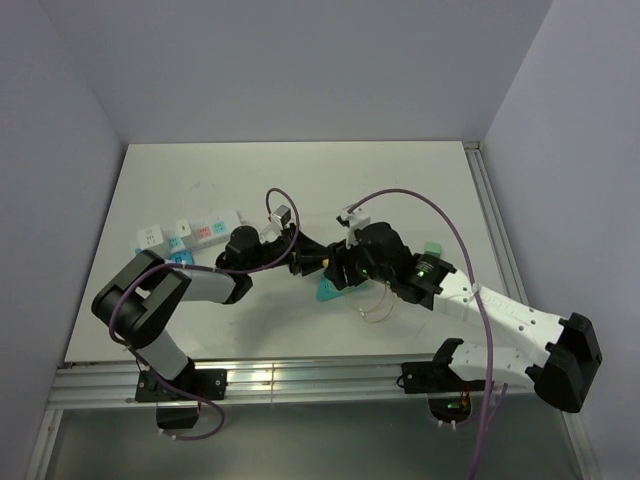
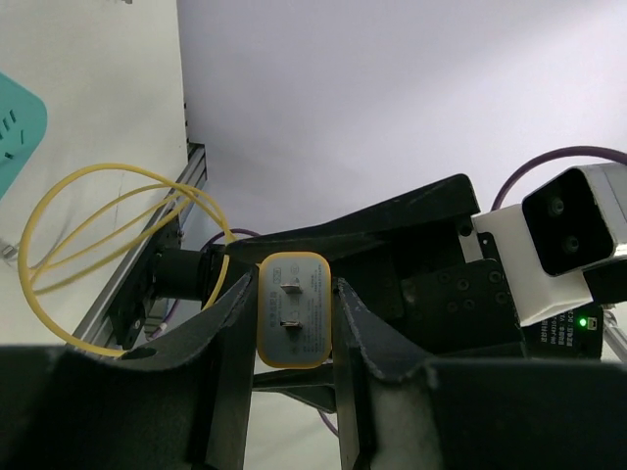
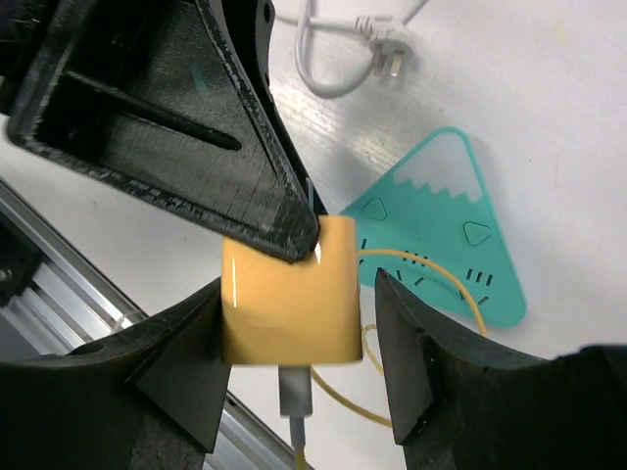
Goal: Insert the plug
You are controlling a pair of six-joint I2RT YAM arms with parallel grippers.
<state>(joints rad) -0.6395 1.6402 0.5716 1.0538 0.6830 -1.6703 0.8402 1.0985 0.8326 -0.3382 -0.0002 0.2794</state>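
Observation:
The yellow plug (image 2: 294, 311), two flat prongs facing the left wrist camera, sits between my left gripper's (image 2: 294, 286) fingers, which are shut on its sides. In the right wrist view the plug (image 3: 289, 304) lies between my right gripper's (image 3: 297, 294) fingers. It touches the left finger, with a gap to the right one, so that gripper is open. One left finger (image 3: 225, 186) presses on the plug's top. Its thin yellow cable (image 3: 423, 258) loops over the teal triangular socket (image 3: 441, 230). Overhead, the grippers meet (image 1: 312, 262) just above the socket (image 1: 326, 291).
A white power strip (image 1: 190, 235) with coloured switches lies at the left of the table. A white cord with a plug (image 3: 343, 59) lies beyond the socket. The table's aluminium front rail (image 1: 300, 378) runs close below the arms. A small teal item (image 1: 432, 247) lies beside the right arm.

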